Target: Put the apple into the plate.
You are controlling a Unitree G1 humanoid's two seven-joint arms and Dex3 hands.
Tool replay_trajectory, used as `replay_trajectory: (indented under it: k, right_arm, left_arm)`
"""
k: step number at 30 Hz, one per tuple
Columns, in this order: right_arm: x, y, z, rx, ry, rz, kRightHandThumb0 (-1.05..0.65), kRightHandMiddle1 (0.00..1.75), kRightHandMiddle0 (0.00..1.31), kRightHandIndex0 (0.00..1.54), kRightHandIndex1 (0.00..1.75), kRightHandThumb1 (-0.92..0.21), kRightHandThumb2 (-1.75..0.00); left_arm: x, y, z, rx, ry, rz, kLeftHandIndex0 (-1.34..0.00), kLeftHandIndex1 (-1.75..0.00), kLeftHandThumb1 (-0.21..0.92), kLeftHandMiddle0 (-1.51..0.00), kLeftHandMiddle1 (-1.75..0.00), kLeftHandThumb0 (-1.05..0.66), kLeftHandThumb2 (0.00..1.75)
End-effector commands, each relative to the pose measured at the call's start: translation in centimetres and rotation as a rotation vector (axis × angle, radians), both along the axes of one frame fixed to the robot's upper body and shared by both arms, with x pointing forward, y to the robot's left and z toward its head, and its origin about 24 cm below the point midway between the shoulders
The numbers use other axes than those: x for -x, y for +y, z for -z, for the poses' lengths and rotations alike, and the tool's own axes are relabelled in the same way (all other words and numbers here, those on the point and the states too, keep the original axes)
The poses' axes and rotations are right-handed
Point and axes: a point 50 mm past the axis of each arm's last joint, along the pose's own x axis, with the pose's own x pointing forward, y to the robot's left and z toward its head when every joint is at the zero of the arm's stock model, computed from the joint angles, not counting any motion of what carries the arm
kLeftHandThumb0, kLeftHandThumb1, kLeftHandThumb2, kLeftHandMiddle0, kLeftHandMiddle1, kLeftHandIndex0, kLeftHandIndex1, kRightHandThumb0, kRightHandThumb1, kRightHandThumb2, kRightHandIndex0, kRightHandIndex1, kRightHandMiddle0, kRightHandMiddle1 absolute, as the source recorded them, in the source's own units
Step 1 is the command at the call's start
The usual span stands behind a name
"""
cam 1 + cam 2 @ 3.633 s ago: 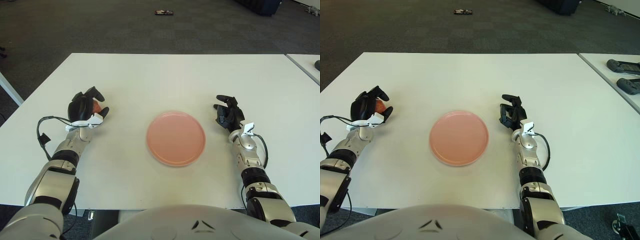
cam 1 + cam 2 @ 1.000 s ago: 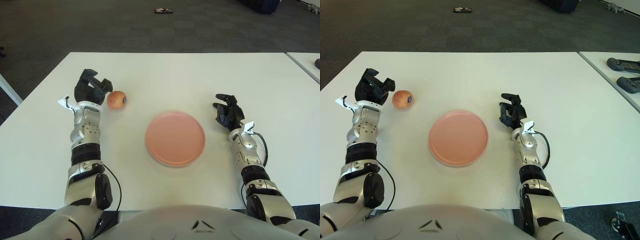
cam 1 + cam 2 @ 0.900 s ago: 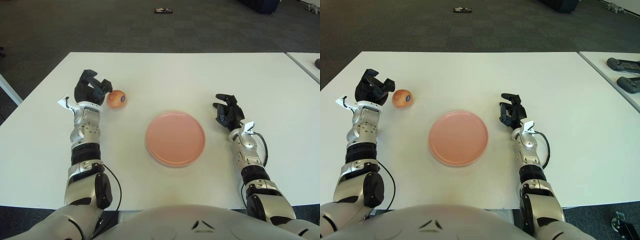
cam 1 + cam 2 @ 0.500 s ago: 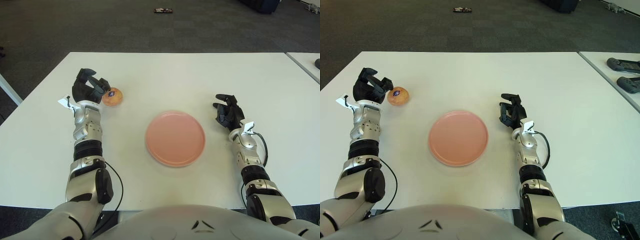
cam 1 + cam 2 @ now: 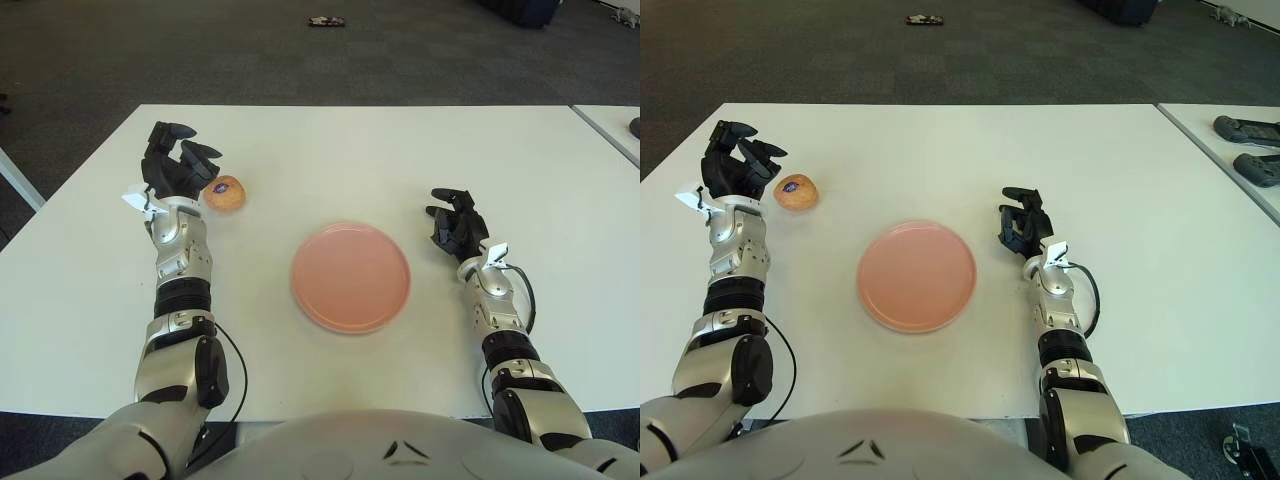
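Observation:
A reddish-orange apple (image 5: 226, 193) with a dark sticker lies on the white table (image 5: 330, 150), left of the pink plate (image 5: 351, 276). My left hand (image 5: 177, 170) hovers just left of the apple with its fingers slightly open; nothing is in its grasp. The plate sits at the table's middle with nothing on it. My right hand (image 5: 457, 228) shows just right of the plate, fingers loosely curled and holding nothing.
A second white table (image 5: 1230, 150) at the right carries two dark controllers (image 5: 1250, 131). A small dark object (image 5: 328, 22) lies on the grey carpet beyond the table. The table's near edge runs below both forearms.
The left hand let go of the apple, which rolled a little left and now lies still. The hand's fingers are opening and have lifted beside it. The right hand has not moved.

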Motion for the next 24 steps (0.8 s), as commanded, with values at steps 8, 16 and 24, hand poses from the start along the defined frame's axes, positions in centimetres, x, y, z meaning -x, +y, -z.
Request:
replay_trajectory:
  k: [8, 16, 24]
  right_arm:
    - [1.57, 0.08, 2.51, -0.020, 0.128, -0.005, -0.45, 1.31, 0.00, 0.30, 1.12, -0.70, -0.97]
    - [1.61, 0.14, 2.58, -0.020, 0.132, -0.007, -0.45, 1.34, 0.00, 0.31, 1.12, -0.69, -0.97]
    - [1.58, 0.16, 2.57, -0.016, 0.134, -0.010, -0.45, 1.37, 0.01, 0.31, 1.13, -0.66, -0.99]
  left_arm:
    - [-0.03, 0.25, -1.08, -0.240, -0.007, -0.138, -0.32, -1.75, 0.71, -0.09, -1.75, -0.39, 0.81]
    - [-0.11, 0.37, -1.11, -0.312, 0.006, -0.187, -0.27, -1.75, 0.79, 0.00, -1.70, -0.38, 0.71]
    - [-0.17, 0.48, -1.02, -0.383, 0.038, -0.213, -0.22, -1.75, 0.88, 0.00, -1.63, -0.36, 0.57]
